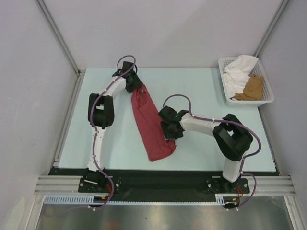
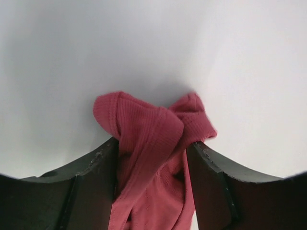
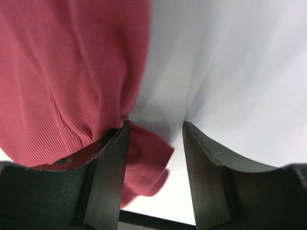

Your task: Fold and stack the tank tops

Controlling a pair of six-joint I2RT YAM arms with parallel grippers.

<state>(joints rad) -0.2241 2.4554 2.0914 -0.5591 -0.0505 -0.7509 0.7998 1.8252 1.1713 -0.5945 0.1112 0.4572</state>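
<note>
Bracketing the dark red tank top's bunched straps, clamp uncertain, the left gripper may lose them; the right gripper's parted jaws may snag draped cloth.

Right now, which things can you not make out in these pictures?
Top view: red top's edge, hidden under the right arm.
Left wrist: whether the jaws grip it; bunched cloth fills the gap.
Top view: tan top in basket, crumpled, too small.
</note>
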